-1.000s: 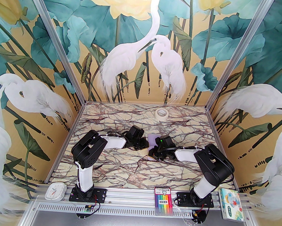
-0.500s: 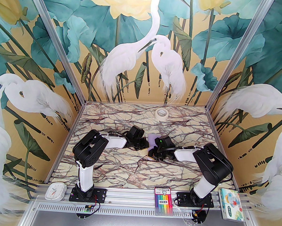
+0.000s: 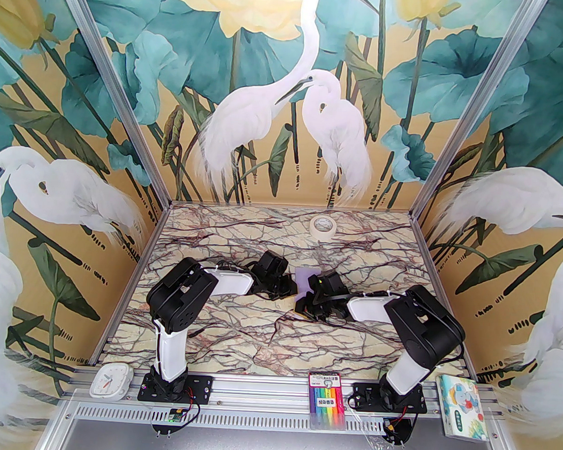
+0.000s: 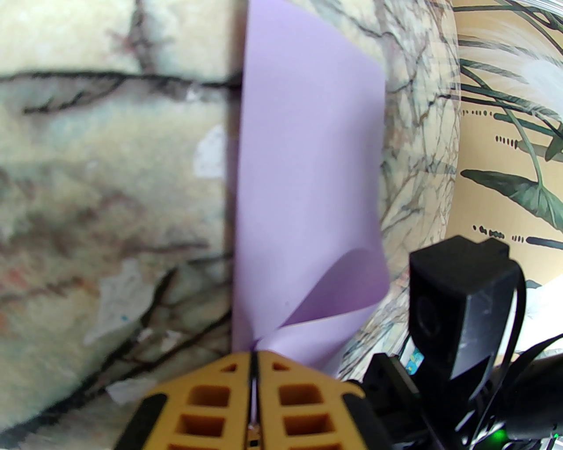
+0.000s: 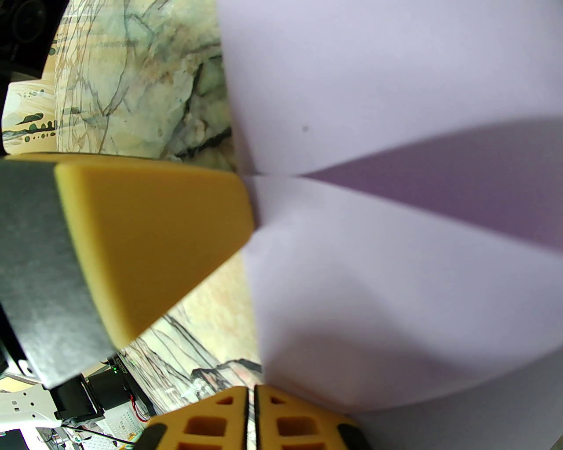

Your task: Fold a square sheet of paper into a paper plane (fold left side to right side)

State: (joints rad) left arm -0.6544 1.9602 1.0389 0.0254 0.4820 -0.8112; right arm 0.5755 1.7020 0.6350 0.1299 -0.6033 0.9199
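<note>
Left gripper (image 4: 253,353) clamps a corner of the sheet (image 4: 308,176), which is curled over but uncreased. Right gripper (image 5: 250,395) is closed beside it, hold unclear. All folds look pending.

Under the left pincer (image 3: 291,289) and the right pincer (image 3: 301,307) is a creamy table top (image 3: 238,339) with dark red and black lines like marble. Far behind the pincers, the back wall (image 3: 264,190) shows two white birds (image 3: 334,123), big blue-green leaves (image 3: 179,31) and yellow flowers (image 3: 255,11). The left wall (image 3: 49,263) and right wall (image 3: 510,259) beside them show more white birds. Shiny metal posts (image 3: 129,117) stand in the corners.
</note>
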